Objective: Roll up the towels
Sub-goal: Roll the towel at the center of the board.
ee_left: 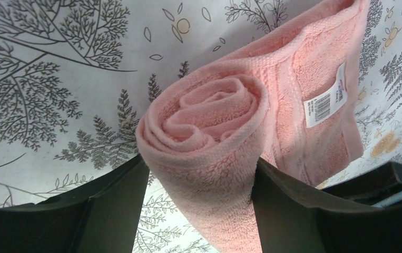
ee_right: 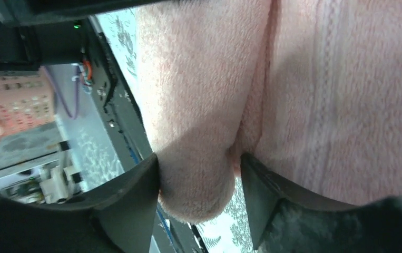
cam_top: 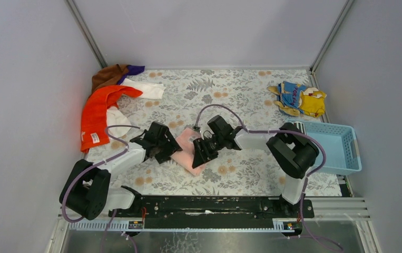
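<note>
While the left hand (ee_left: 198, 161) presses both fingers against one end of the rolled part of the pink towel (ee_left: 209, 121), the spiral end faces its wrist camera. The right hand (ee_right: 199, 158) straddles the roll as well and touches it, but I cannot tell whether it pinches or only brackets it. Judging by both views, the roll's long axis runs from hand to hand, with each hand equally near. Ahead of the left hand and off to one side, the unrolled tail with its white tag (ee_left: 325, 103) lies flat on the table (ee_left: 56, 79), so rolling should head that way.
</note>
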Controlling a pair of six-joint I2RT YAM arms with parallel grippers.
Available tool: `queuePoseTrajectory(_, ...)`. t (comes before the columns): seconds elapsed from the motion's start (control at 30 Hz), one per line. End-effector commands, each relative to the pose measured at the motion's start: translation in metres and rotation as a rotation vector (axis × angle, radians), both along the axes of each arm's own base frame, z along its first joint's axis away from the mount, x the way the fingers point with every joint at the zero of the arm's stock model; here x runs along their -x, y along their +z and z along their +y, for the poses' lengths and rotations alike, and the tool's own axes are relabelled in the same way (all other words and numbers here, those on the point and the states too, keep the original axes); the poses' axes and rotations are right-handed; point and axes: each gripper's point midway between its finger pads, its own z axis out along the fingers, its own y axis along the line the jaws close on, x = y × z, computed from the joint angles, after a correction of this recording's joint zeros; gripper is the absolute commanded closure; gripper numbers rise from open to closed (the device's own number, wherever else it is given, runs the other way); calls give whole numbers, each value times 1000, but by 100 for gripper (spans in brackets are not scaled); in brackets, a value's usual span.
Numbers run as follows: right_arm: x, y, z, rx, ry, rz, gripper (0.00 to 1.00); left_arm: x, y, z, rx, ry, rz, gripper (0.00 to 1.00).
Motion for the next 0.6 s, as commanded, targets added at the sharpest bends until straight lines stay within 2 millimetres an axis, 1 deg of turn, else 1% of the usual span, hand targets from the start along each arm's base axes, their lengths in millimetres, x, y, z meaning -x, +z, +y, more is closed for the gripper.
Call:
queuePoseTrajectory(0.0,-2,-4,-28,233,-39,-225,32,27,-36,28,-139,-6,108,34)
queuePoseTrajectory(0.07,-9,9,-31,294,-44,-374,27,28,-38,28,-144,-11,115,34)
queuePoseTrajectory(0.1,-17,17,-34,335,-70,-470,26,28,-38,29,-147,-13,118,34)
queuePoseTrajectory(0.13,-20,27,-35,355,-79,-540,24,29,-39,29,-148,-13,120,34)
queuePoseTrajectory(0.2,-23,41,-34,383,-85,-667,22,30,-40,30,-150,-15,123,34)
queuePoseTrajectory(0.3,-22,59,-27,400,-65,-821,20,30,-40,29,-150,-18,128,34)
queuePoseTrajectory(0.37,-14,67,-17,405,-29,-923,19,30,-41,29,-150,-19,129,34)
queuePoseTrajectory(0.43,-9,69,-8,415,-4,-987,17,29,-40,28,-149,-20,127,34)
queuePoseTrajectory(0.57,-1,64,7,457,60,-1089,17,29,-39,28,-146,-22,127,34)
